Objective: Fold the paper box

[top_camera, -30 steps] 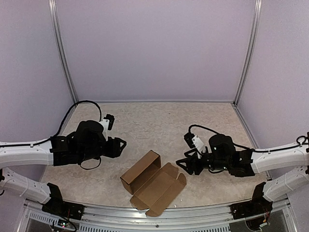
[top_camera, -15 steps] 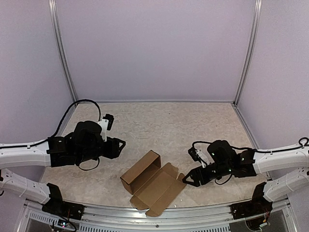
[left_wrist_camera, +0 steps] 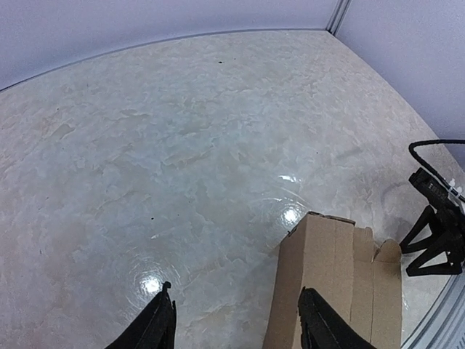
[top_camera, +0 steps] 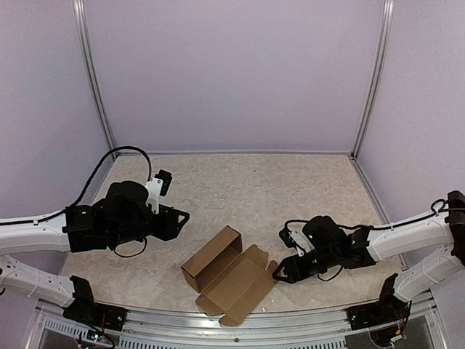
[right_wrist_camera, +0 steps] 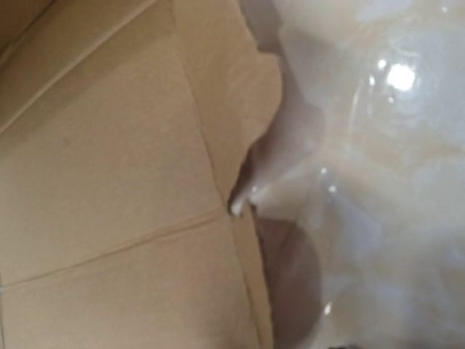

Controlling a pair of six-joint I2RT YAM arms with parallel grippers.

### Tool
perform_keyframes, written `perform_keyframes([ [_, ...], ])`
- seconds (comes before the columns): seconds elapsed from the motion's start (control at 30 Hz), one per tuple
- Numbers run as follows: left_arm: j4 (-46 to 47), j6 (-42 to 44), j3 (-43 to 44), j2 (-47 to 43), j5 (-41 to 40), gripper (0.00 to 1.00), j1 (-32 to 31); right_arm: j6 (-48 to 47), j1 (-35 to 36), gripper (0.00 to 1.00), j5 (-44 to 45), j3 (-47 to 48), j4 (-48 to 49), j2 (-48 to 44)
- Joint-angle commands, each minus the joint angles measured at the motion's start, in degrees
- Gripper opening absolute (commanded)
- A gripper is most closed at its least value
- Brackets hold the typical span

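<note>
While its two black fingers point(left_wrist_camera: 161, 324) stand apart with only bare tabletop between them, the left gripper point(left_wrist_camera: 236, 331) hangs open above the table point(top_camera: 240, 182), holding nothing and touching nothing. Just off its right-hand finger lies the raised end of the paper box point(top_camera: 229, 273). The right gripper point(top_camera: 278, 271) sits low at the box's opposite side, its tip at the edge of the spread flap; its jaws are parted, but whether they are closing cannot be told, since its own camera shows only creased brown panel, a rounded tab and glossy tabletop.

Between the two arms, close to the table's near edge, the box lies half formed: one long side and a short end stand upright like a trough, while the remaining panels and flaps lie flat towards the near right. Nothing is inside it.

Beneath it all is a pale, marbled, shiny surface with lamp glints. A metal rail point(top_camera: 240, 323) runs along the near edge, plain lilac walls point(top_camera: 232, 73) close three sides, and aluminium posts point(top_camera: 94, 80) mark the back corners.
</note>
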Motion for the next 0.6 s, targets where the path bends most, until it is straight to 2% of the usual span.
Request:
perform_keyframes([
  [0.0,-1.8,1.4,1.3,-1.2,0.4,0.55,-0.4,-0.3,-0.4,0.51,-0.1,1.3,3.8,2.7],
  [0.33,-3.1,1.1,1.4,-1.5,0.3,0.51,-0.5,-2.0,-0.4,0.36,-0.3,2.0,4.9,5.2],
  [0.5,-3.4,1.0,1.3,-1.5,0.4,0.50,-0.5,-3.4,-0.3,0.26,0.1,2.4,4.8,6.2],
  [0.57,-3.5,0.9,1.2,-1.7,0.4,0.50,-0.6,-4.1,-0.4,0.18,0.0,2.9,4.5,6.6],
])
